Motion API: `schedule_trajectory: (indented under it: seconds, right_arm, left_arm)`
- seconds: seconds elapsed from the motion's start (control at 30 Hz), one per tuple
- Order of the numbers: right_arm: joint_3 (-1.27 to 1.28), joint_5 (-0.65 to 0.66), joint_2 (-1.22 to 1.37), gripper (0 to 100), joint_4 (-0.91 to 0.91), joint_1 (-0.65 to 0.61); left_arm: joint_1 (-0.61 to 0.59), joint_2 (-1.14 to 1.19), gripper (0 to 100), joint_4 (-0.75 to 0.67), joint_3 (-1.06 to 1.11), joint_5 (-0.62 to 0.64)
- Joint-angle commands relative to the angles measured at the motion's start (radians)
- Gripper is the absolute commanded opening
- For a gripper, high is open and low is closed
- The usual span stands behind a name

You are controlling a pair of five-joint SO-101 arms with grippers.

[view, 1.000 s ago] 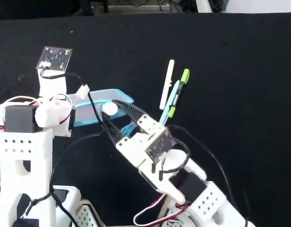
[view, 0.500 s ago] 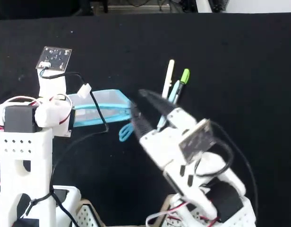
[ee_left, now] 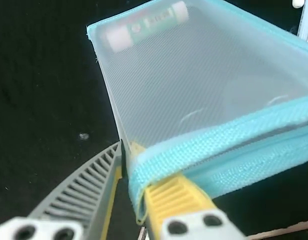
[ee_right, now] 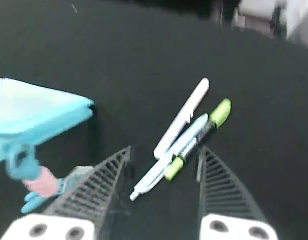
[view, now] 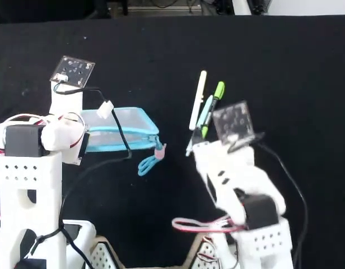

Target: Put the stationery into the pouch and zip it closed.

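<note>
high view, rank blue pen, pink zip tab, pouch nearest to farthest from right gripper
1. blue pen, just ahead of the right gripper
2. pink zip tab, off to its left
3. pouch, farther left beyond the tab
</note>
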Motion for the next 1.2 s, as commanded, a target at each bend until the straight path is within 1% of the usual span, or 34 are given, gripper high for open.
schedule_trajectory:
  seconds: [0.0, 0.07, 0.17, 0.4, 0.57, 0.73, 1.17]
  right_arm:
    - [-0.008, -0.068, 0.153, 19.1, -0.123, 0.061]
    - [-0.025, -0.109, 0.252, 19.1, -0.183, 0.068]
    - [-0.099, -0.155, 0.41, 19.1, -0.226, 0.095]
    - [-0.404, -0.244, 0.805, 19.1, -0.224, 0.204]
    - [-0.575, -0.247, 1.05, 19.1, -0.224, 0.218]
    - [-0.728, -0.247, 1.242, 19.1, -0.224, 0.218]
    - [-1.073, -0.25, 1.644, 19.1, -0.222, 0.235]
  left_arm:
    - [0.008, -0.014, 3, -0.04, -0.001, -0.011]
    - [0.007, -0.014, 3, -0.046, -0.002, 0.025]
    - [0.013, -0.014, 3, -0.041, -0.008, 0.064]
    - [0.013, -0.014, 3, -0.04, -0.001, 0.072]
    - [0.013, -0.014, 3, -0.04, -0.001, 0.072]
    - [0.013, -0.014, 3, -0.04, -0.001, 0.072]
    - [0.012, -0.014, 3, -0.04, -0.001, 0.072]
